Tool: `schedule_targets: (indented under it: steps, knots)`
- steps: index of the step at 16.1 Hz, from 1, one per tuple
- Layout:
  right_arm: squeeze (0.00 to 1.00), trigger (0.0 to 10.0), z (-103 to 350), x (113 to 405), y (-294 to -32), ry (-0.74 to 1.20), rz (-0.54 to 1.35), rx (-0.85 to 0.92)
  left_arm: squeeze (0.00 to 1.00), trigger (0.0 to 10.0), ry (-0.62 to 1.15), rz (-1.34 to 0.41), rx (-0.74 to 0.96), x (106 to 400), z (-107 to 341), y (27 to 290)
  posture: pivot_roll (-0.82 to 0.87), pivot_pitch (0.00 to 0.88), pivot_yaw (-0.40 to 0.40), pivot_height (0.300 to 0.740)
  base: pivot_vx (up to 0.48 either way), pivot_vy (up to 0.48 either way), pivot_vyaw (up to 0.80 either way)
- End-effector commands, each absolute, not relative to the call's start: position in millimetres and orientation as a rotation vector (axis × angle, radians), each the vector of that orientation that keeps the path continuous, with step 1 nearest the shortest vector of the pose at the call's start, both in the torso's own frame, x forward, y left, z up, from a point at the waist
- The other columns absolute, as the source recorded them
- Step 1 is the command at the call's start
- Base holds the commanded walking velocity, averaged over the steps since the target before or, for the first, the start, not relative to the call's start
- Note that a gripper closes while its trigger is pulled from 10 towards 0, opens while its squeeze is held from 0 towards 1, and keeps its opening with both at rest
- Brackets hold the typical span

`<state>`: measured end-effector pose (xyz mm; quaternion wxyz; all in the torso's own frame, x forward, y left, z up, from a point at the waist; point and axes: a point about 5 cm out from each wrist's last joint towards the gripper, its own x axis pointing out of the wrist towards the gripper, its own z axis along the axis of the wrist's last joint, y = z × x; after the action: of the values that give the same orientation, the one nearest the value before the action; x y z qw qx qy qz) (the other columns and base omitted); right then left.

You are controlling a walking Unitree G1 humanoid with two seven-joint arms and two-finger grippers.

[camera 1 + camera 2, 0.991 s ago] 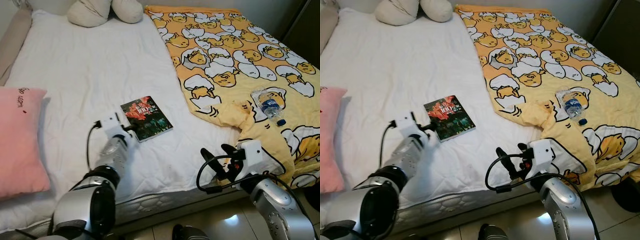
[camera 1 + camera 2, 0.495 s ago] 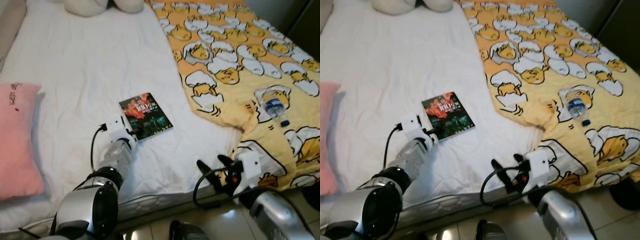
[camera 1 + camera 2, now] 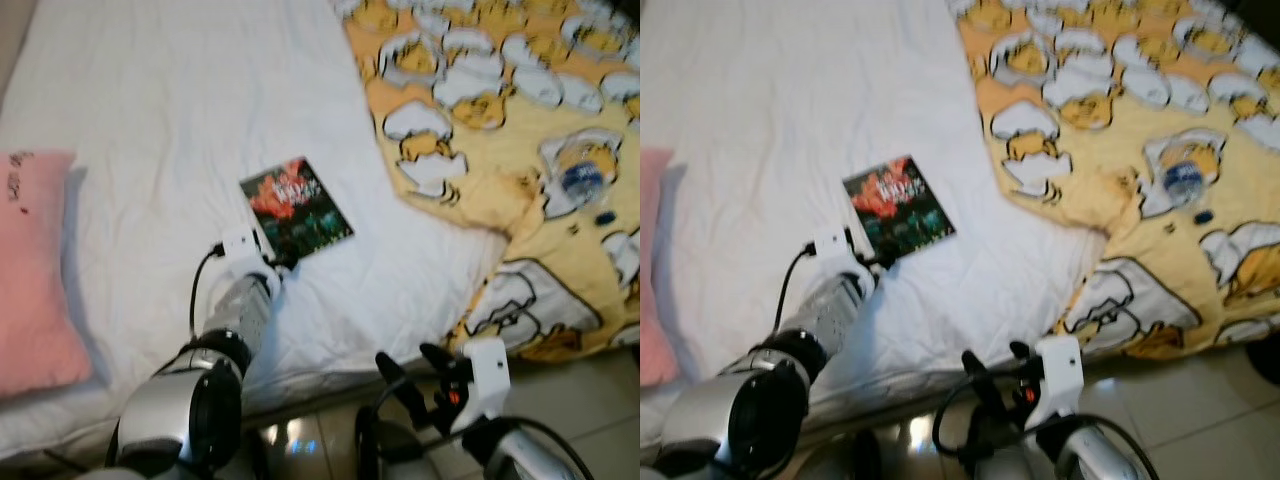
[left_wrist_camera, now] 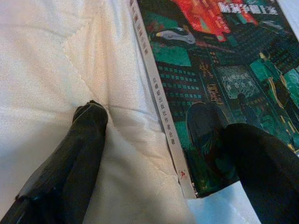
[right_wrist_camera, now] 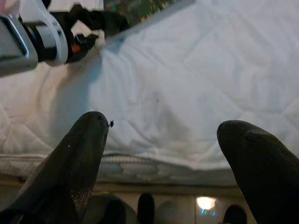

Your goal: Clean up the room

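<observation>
From the head cam, I've got the book [image 3: 296,208] lying flat on the white bed [image 3: 170,120], and my left end effector [image 3: 278,262] is right at the book's near corner. Pink pillow [image 3: 35,270] sits well to the left of the book; the yellow egg-print blanket [image 3: 520,150] is to the right of it, with a plastic bottle [image 3: 578,178] lying on top. My right end effector [image 3: 412,368] hangs off the bed's near edge, over the tiled floor [image 3: 580,400].

Left wrist cam gives the detail: fingers spread, one fingertip [image 4: 91,116] on the sheet beside the spine, the other [image 4: 243,144] over the cover, nothing clamped.

Right wrist cam: fingers [image 5: 84,140] apart, empty, facing the mattress side.
</observation>
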<state>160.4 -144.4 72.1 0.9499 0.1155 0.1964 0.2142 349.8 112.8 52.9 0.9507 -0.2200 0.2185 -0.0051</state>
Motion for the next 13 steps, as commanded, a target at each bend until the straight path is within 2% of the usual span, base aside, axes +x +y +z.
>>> schedule_targets:
  steps: [1, 3, 4, 8, 13]
  knots:
    - [0.00, 10.0, 75, 156, -145, 0.404, 0.420, 0.237, 0.00, 10.0, 0.548, -0.046, -0.503, 337, 36, 98, -0.33, 0.324, 0.006, 0.740, 0.000, 0.000, 0.00]
    - [0.00, 10.0, 75, 155, -144, 0.405, 0.412, 0.239, 0.00, 10.0, 0.540, -0.064, -0.509, 338, 38, 95, -0.33, 0.327, 0.011, 0.740, 0.000, 0.000, 0.00]
    - [0.00, 10.0, 77, 153, -146, 0.403, 0.389, 0.238, 0.00, 0.0, 0.514, -0.103, -0.519, 341, 43, 89, -0.34, 0.329, 0.017, 0.740, 0.000, 0.000, 0.00]
    - [0.00, 10.0, 76, 152, -145, 0.405, 0.375, 0.241, 0.00, 0.0, 0.478, -0.153, -0.555, 344, 51, 81, -0.34, 0.329, 0.027, 0.740, 0.000, 0.000, 0.00]
    - [0.00, 10.0, 76, 152, -144, 0.407, 0.361, 0.253, 0.00, 0.0, 0.426, -0.224, -0.727, 349, 63, 66, -0.34, 0.333, 0.028, 0.740, 0.000, 0.000, 0.00]
